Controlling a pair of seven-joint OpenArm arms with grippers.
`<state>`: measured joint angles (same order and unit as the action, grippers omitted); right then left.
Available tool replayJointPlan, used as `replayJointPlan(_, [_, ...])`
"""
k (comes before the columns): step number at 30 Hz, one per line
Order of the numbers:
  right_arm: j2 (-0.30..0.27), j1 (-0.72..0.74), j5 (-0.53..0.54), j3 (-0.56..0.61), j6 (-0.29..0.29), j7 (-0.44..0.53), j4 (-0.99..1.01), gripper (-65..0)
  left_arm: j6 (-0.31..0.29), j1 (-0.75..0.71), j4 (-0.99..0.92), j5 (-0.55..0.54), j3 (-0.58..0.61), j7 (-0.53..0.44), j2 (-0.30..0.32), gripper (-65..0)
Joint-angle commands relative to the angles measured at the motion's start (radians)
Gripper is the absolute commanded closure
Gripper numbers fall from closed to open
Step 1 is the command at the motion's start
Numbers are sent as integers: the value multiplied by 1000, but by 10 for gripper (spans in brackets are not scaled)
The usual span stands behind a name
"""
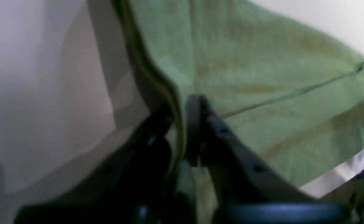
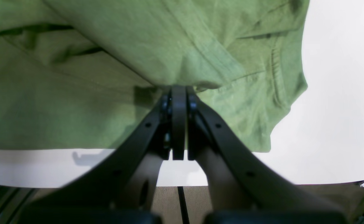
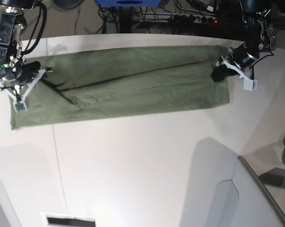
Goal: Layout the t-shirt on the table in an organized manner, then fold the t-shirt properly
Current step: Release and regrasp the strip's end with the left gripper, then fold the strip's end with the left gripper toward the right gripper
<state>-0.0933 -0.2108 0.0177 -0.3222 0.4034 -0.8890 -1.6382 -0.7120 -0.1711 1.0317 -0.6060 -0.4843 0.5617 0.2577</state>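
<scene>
One end of the t-shirt (image 3: 133, 85) is pinched by the left gripper (image 1: 182, 124); the right gripper (image 2: 178, 93) is shut, empty, over the other end.

No writing, label, brand, number or sign can be read on the t-shirt (image 3: 133, 85), the table (image 3: 133, 165) or anything else, and the left wrist view is too blurred to show any.

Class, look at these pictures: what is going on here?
Two robot arms are working on a green t-shirt lying on a white table. It is stretched out as a long folded band. The left gripper pinches the cloth at one end, and the right gripper is shut, empty, over the other end.
</scene>
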Motion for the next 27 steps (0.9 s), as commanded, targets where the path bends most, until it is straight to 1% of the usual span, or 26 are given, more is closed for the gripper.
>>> replayJointPlan(1, [-7,11,0,1,-1,14,-15,0,14,29,5,51,-3,17,15,0])
replayJointPlan(4, [-4,9,0,1,-1,14,-15,0,14,87,5,177,-1,16,15,0])
replayJointPlan(8, [-4,7,0,1,-1,14,-15,0,14,141,31,351,-3,-32,15,0])
replayJointPlan(12, [-4,6,0,-2,-1,14,-15,0,14,112,213,492,6,-33,1,0])
replayJointPlan(13, [-4,6,0,-4,-1,14,-15,0,14,87,269,522,8,-33,-16,0])
replayJointPlan(14, [-4,6,0,-2,-1,14,-15,0,25,69,339,559,8,-33,-36,0])
replayJointPlan(16, [-4,6,0,-1,-1,12,-15,0,102,28,488,619,32,-32,-77,0])
replayJointPlan(17, [-4,6,0,1,-1,12,-13,0,125,3,549,648,57,-29,-91,0])
replayJointPlan(20, [-4,9,0,1,-1,12,-13,0,168,-41,707,756,186,50,-136,0])
replayJointPlan(23, [-4,12,0,1,-1,9,-13,0,220,-49,746,841,313,90,-174,0])
replayJointPlan(26, [-4,12,0,1,-1,9,-13,0,268,-49,741,872,390,90,-219,0])
replayJointPlan(27, [-4,11,0,1,-1,11,-13,0,274,-49,740,875,414,91,-232,0])
